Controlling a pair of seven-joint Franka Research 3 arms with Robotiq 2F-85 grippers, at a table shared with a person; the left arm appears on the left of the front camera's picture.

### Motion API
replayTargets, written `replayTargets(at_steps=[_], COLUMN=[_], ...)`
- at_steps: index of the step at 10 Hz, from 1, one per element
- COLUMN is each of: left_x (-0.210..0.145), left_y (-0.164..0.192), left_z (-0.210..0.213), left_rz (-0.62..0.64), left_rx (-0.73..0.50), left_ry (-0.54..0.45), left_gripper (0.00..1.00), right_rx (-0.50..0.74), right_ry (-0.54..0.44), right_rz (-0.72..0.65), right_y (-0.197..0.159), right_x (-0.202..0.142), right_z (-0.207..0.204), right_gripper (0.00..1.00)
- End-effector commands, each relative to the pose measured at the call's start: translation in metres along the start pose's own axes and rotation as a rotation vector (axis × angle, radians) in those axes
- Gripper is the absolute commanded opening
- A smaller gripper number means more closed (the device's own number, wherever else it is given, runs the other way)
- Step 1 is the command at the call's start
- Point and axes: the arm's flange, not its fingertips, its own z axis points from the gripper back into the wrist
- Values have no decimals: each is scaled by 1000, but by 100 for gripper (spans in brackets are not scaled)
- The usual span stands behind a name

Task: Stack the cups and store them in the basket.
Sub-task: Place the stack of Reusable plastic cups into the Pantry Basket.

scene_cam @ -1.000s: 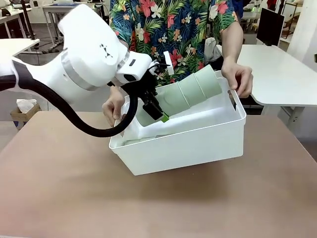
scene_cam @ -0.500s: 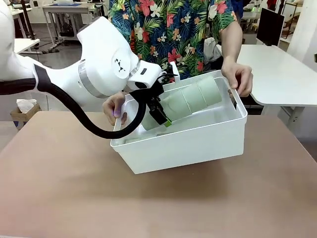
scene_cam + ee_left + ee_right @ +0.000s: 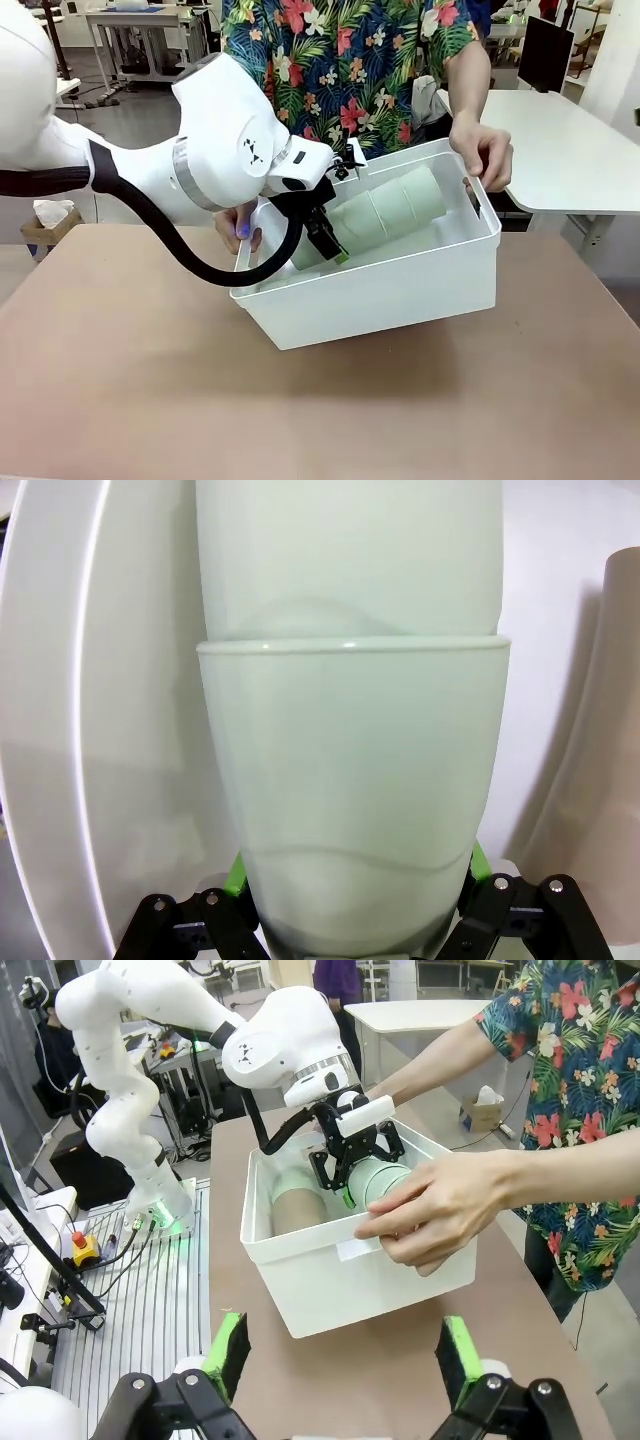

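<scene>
I find no legible text, label, brand or number on anything; I log no readable markings.

One white basket (image 3: 400, 290). Mint cups in a nested stack (image 3: 385, 212): approx. 4 rims countable from front view, inner ones hidden. One tan-brown cup (image 3: 292, 1212) lying in the basket. Two grippers: left (image 3: 330, 240), right (image 3: 340, 1360). Two person's hands (image 3: 483, 150) on the rim.
</scene>
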Motion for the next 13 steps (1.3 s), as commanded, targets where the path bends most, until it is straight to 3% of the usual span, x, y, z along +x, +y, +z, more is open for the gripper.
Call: replayTargets(at_steps=[1, 5, 10, 13], left_x=[10, 8, -2, -43], left_y=[1, -1, -14, -21], left_z=[4, 19, 88, 197], left_rz=[-3, 3, -45, -99], left_rx=[37, 0, -116, -283], left_ry=[4, 5, -72, -304], left_gripper=[100, 100, 100, 100], right_rx=[3, 3, 3, 3], right_ry=[-16, -16, -16, -16], right_rz=[12, 12, 12, 12], right_y=[-1, -1, -1, -1], right_x=[3, 3, 3, 3], right_z=[2, 2, 2, 2], right_gripper=[100, 100, 100, 100])
